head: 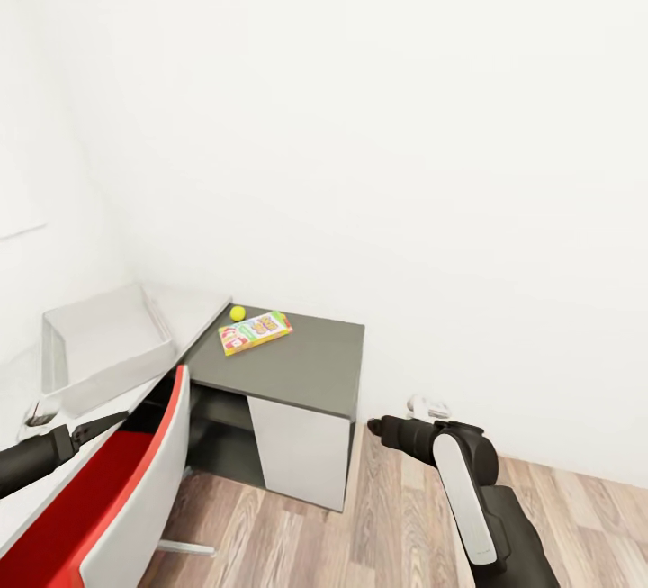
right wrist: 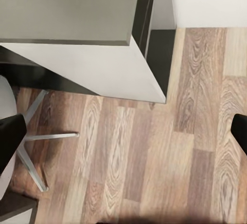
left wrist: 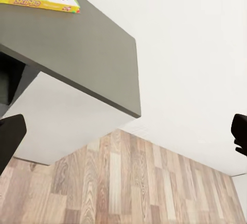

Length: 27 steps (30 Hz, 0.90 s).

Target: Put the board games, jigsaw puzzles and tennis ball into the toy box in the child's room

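Board game lies flat on the dark cabinet, tennis ball touching at its ten o'clock. Toy box sits on the desk. Both claws spread wide, empty.

Low dark grey cabinet is set in the room corner against the white wall, with a white door front below its top. On its top, near the back left, a board game is laid flat, cartoon-printed in green, yellow and red; a tennis ball is seen just beside the box's far corner. Pale grey table is butted against the cabinet's left side. A grey toy box is placed on it. Wood-plank floor is seen beneath; a chair's metal legs are rested on it.
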{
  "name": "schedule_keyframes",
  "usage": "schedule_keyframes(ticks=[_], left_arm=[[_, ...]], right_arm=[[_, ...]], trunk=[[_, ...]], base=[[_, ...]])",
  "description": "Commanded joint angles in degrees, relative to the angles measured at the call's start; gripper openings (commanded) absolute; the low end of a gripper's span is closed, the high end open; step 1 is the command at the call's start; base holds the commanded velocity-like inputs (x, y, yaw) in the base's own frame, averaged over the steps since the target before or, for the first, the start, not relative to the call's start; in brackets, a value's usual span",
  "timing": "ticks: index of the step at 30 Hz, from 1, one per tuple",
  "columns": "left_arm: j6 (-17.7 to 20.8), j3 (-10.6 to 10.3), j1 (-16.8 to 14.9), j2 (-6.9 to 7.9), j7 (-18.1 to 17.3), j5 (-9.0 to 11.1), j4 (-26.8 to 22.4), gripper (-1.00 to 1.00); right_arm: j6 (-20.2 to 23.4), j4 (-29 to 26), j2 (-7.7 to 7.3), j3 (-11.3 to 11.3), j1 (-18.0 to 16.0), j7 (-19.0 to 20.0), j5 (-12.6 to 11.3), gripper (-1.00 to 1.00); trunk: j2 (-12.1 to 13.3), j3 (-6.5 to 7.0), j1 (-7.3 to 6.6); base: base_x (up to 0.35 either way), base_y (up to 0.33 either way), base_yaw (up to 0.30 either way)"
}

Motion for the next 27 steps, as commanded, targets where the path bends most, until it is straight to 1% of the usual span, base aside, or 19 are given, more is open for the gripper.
schedule_keyframes(ticks=[1,8,20,22,24,25,27], left_arm=[[0.6,0.0,-0.1,0.01,-0.1,0.1,0.0,1.0],[0.6,0.0,-0.1,0.01,-0.1,0.1,0.0,1.0],[0.6,0.0,-0.1,0.0,-0.1,0.1,0.0,1.0],[0.6,0.0,-0.1,0.0,-0.1,0.1,0.0,1.0],[0.6,0.0,-0.1,0.01,-0.1,0.1,0.0,1.0],[0.6,0.0,-0.1,0.01,-0.1,0.1,0.0,1.0],[0.6,0.0,-0.1,-0.01,-0.1,0.1,0.0,1.0]], right_arm=[[0.2,0.0,0.03,0.0,-0.1,-0.6,-0.6,1.0],[0.2,0.2,0.15,0.1,-0.1,-0.6,-0.6,1.0],[0.2,0.6,0.22,0.3,-0.1,-0.5,-0.5,1.0],[-1.2,2.2,-0.01,0.5,-0.1,-0.4,-0.5,1.0],[-4.0,6.0,-0.28,0.5,-0.4,0.2,-0.5,1.0],[-6.2,9.4,-0.56,0.5,-0.9,1.2,-0.5,1.0],[-8.2,12.9,-1.02,0.5,-1.8,2.8,-0.5,1.0]], trunk=[[-0.1,-0.13,0.06],[-0.1,-0.13,0.06],[-0.1,-0.13,0.06],[-0.1,-0.13,0.06],[-0.1,-0.13,0.06],[-0.1,-0.13,0.06],[-0.1,-0.13,0.06]], base=[[0.18,0.025,0.0],[0.123,0.008,0.0],[0.012,0.0,0.0],[0.0,0.0,0.0],[0.0,0.0,0.0],[0.0,0.0,0.0],[0.0,0.0,0.0]])
